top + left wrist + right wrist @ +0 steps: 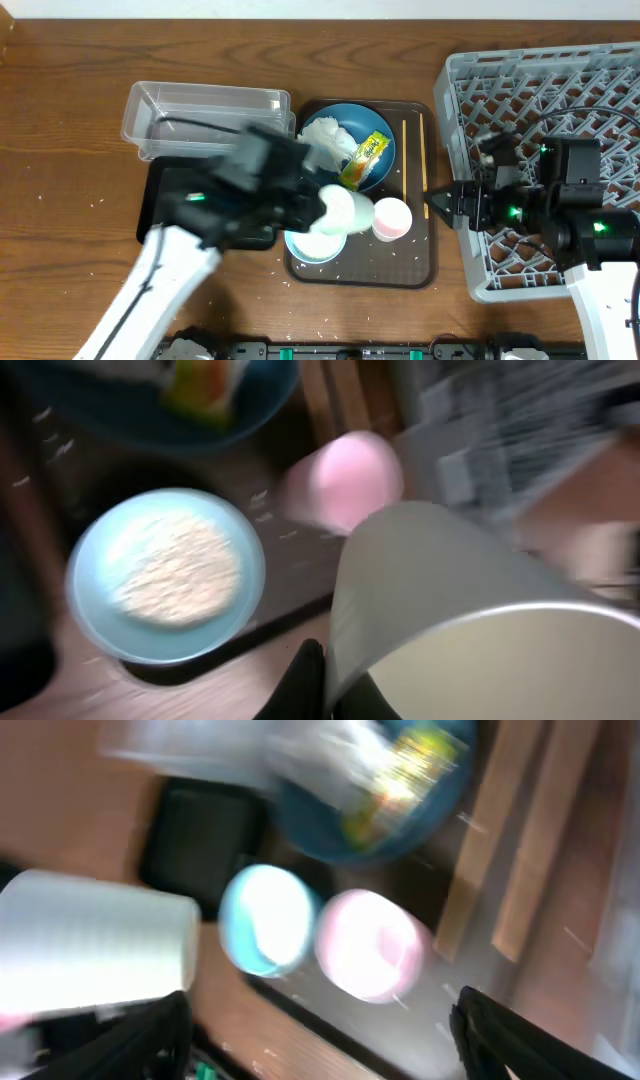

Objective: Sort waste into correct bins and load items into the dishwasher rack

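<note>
My left gripper [318,207] is shut on the rim of the white cup [347,211], holding it tilted above the brown tray; the left wrist view shows its fingers [325,685] pinching the cup wall [450,600]. Below it stands a pale green-blue cup holding rice [310,246] [165,575], with the pink cup [392,219] [345,480] [370,945] beside it. The blue plate [345,172] carries crumpled tissue [326,135] and the yellow-green wrapper [367,160]. Chopsticks [405,160] lie right of the plate. My right gripper [437,203] [320,1030] is open and empty at the tray's right edge.
The brown serving tray [415,265] holds the dishes. The clear tub [205,112] and black tray [160,195] lie to the left. The grey rack [540,90] stands on the right under my right arm. Rice grains are scattered over the tray and table.
</note>
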{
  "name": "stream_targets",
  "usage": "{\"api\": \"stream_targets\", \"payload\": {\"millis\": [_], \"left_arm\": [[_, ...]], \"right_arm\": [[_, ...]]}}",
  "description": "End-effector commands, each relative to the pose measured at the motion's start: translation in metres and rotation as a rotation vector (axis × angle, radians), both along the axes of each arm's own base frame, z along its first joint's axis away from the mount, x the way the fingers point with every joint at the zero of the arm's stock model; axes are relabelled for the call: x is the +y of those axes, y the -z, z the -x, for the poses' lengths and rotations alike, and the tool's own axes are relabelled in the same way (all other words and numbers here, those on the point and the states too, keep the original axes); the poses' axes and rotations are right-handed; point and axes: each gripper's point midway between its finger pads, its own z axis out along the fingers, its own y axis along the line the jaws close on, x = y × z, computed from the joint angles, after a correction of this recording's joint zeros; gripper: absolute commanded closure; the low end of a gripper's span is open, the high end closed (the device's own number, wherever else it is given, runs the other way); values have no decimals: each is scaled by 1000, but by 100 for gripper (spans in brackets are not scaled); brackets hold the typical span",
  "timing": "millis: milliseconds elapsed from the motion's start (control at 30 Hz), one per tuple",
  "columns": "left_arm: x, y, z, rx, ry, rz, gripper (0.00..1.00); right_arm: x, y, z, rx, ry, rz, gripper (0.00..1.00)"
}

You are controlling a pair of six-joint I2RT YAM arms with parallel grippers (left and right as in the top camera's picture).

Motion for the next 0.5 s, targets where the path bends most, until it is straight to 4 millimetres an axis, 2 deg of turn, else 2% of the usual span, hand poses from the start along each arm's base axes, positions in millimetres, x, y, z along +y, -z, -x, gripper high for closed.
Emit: {"api": "stream_targets", "payload": {"millis": [0, 67, 133, 233, 367, 467], "left_arm": [[-13, -58, 22, 47, 164, 379, 94], [-9, -76, 25, 53, 197, 498, 94], [-7, -89, 25, 61, 217, 579, 94], [-6, -91, 25, 69, 221, 599, 94], [-7, -96, 29, 82, 239, 630, 94], [-7, -97, 30, 85, 245, 641, 94]], "right_arm": [[46, -60, 27, -169, -320, -307, 19], [61, -78, 36, -232, -423, -381, 17], [77, -89, 44, -256, -496, -412, 16], [103, -100, 55, -315, -597, -426, 14], [128, -107, 58, -366, -615, -397, 13], [142, -113, 73, -400, -686, -416, 19]]}}
